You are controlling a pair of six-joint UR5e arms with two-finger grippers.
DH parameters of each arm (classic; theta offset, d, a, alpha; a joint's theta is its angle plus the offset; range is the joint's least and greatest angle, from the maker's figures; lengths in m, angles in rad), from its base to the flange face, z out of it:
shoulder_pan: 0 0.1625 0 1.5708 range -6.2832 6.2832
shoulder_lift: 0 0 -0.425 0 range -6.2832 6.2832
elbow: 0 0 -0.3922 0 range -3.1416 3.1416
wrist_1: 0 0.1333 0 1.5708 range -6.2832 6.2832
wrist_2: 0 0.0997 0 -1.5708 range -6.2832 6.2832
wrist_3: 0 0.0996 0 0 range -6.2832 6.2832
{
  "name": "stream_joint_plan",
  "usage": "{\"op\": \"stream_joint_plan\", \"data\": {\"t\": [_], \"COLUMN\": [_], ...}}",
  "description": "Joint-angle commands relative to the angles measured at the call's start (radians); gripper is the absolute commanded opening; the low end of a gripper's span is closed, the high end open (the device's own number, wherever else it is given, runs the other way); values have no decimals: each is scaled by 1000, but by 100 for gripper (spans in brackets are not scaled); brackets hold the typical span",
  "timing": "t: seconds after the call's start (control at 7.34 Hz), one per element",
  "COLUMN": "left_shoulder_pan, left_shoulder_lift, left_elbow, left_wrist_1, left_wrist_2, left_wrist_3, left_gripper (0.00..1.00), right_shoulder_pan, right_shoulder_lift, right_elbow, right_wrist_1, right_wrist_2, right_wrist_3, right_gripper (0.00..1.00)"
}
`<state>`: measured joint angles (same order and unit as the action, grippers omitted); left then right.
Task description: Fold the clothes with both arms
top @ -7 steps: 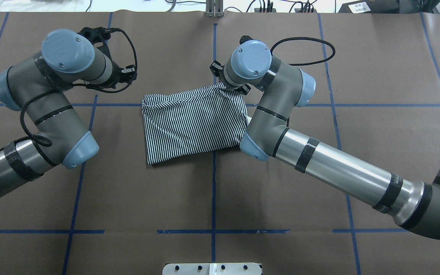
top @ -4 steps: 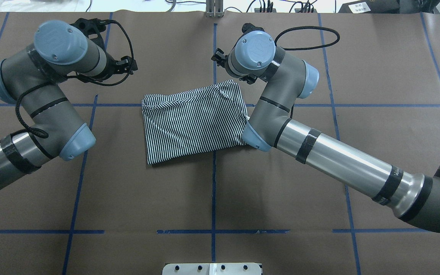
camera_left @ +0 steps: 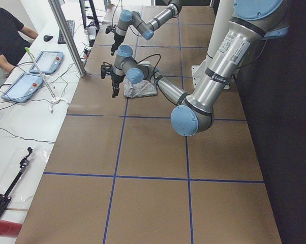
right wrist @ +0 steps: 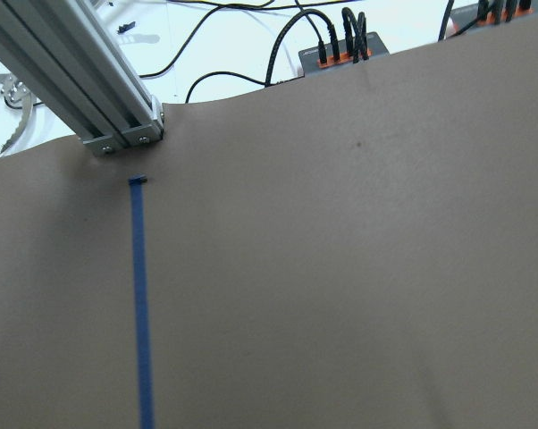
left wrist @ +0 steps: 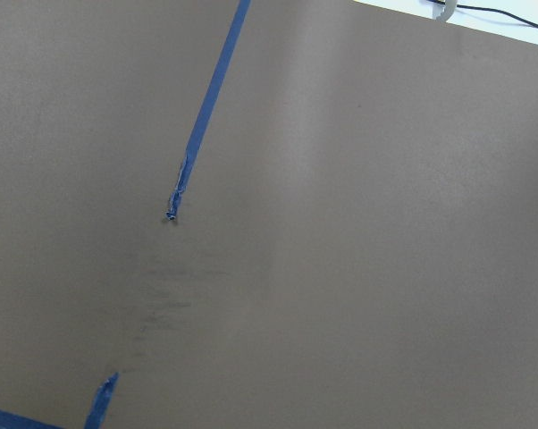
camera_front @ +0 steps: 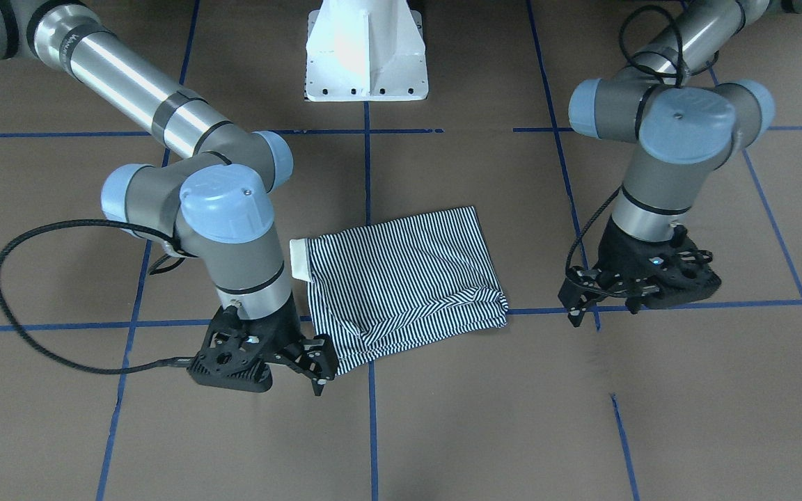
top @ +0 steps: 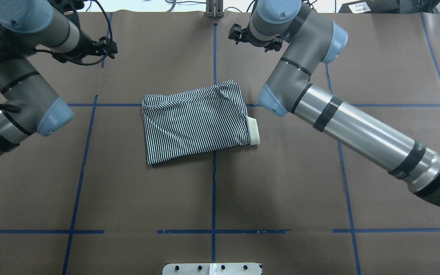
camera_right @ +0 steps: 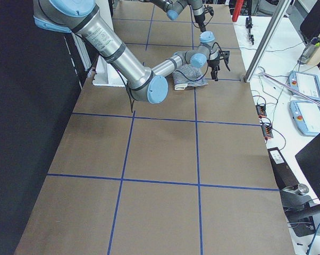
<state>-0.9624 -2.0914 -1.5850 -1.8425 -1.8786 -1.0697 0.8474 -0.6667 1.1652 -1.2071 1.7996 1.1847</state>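
The left gripper (camera_front: 577,309) hangs over the brown table (top: 166,198), well apart from the shirt, and its fingers are spread wide; the striped polo shirt (top: 197,122) lies folded into a rough rectangle at the table's middle, its white collar (top: 253,131) poking out at the right edge; the right gripper (camera_front: 317,372) hovers beyond the shirt's far right corner, off the cloth, its fingers likewise spread wide.
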Motion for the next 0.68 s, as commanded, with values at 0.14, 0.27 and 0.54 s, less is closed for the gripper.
{"op": "stream_joint_plan", "data": {"t": [0.14, 0.27, 0.54], "left_shoulder_pan": [-255, -306, -407], "left_shoulder_lift": [120, 199, 334], "left_elbow": [-19, -58, -110], "left_wrist_1": [6, 8, 9], "left_wrist_2": [-134, -172, -259], "left_wrist_3": [397, 533, 741], "left_gripper": [100, 100, 100], "right_shoulder_pan": [352, 487, 681], "right_shoulder_lift": [-271, -357, -433], "right_elbow": [93, 94, 97], "right_wrist_1": [-121, -196, -480], "right_wrist_2": [400, 510, 535], "right_wrist_3": [-644, -885, -1341], "right_gripper": [100, 100, 100]}}
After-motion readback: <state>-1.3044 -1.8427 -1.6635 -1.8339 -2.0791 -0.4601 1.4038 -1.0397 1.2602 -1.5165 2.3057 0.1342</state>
